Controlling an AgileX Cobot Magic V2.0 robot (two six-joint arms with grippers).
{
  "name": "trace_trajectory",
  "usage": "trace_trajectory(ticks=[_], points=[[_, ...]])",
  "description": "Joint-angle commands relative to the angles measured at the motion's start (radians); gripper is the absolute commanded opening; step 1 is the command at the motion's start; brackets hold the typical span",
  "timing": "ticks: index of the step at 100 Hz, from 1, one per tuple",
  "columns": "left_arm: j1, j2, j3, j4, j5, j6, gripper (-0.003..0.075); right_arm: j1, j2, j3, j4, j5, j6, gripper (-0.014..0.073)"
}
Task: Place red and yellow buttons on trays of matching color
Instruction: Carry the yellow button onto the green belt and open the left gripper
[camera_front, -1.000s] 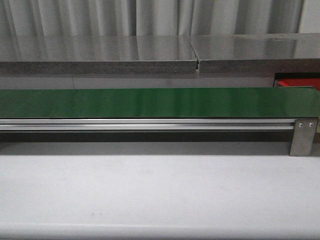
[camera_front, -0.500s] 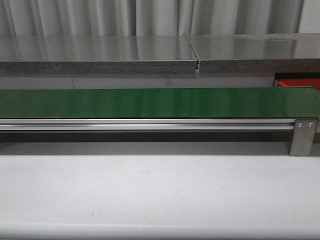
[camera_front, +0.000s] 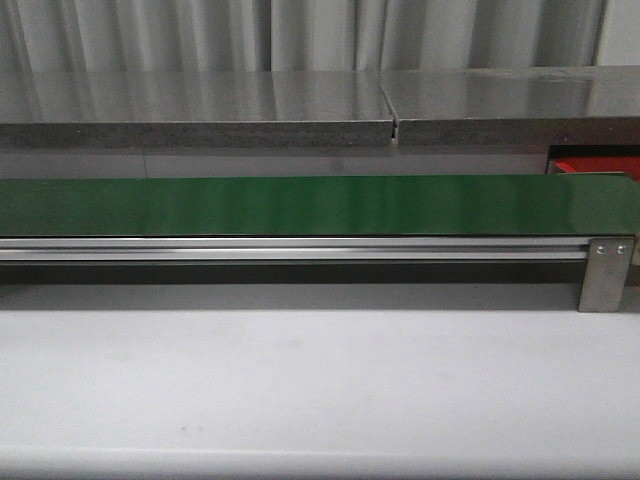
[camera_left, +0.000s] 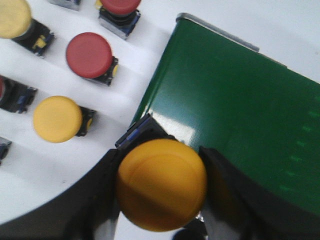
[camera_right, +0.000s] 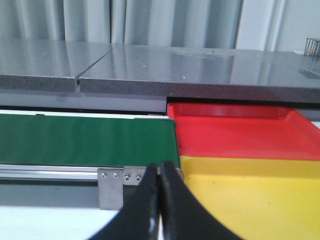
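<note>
Two arms, left fingers clamping yellow button, right fingers closed empty.

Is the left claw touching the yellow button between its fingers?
Touching. The left wrist view shows the left claw with both dark fingers pressed against the sides of the yellow button, with no gap visible.

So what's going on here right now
The left gripper is shut on a yellow button, at the end of the green belt, with more red and yellow buttons waiting beside it. The right gripper is shut and holds nothing, facing the red tray and yellow tray at the belt's other end.
</note>
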Motion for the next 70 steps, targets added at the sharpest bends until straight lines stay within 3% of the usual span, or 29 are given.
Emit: trace_trajectory(ticks=[1,33,38,55,70], points=[[-0.022,-0.014,-0.065,-0.030,-0.013,0.000,0.0230,-0.004,-0.018,-0.022,-0.009,-0.076,-0.001,-0.0117],[-0.048,0.040,-0.073,-0.050,-0.018,0.005,0.0238,-0.004,-0.018,-0.022,-0.009,-0.076,-0.001,-0.0117],[-0.048,0.041,-0.073,-0.052,-0.018,0.014,0.0272,-0.004,-0.018,-0.022,-0.009,-0.076,-0.001,-0.0117],[-0.048,0.041,-0.073,-0.055,-0.016,0.014,0.0497,-0.004,-0.018,-0.022,-0.009,-0.076,-0.001,-0.0117],[-0.048,0.041,-0.073,-0.062,-0.018,0.023,0.0542,-0.004,-0.018,-0.022,-0.009,-0.076,-0.001,-0.0117]])
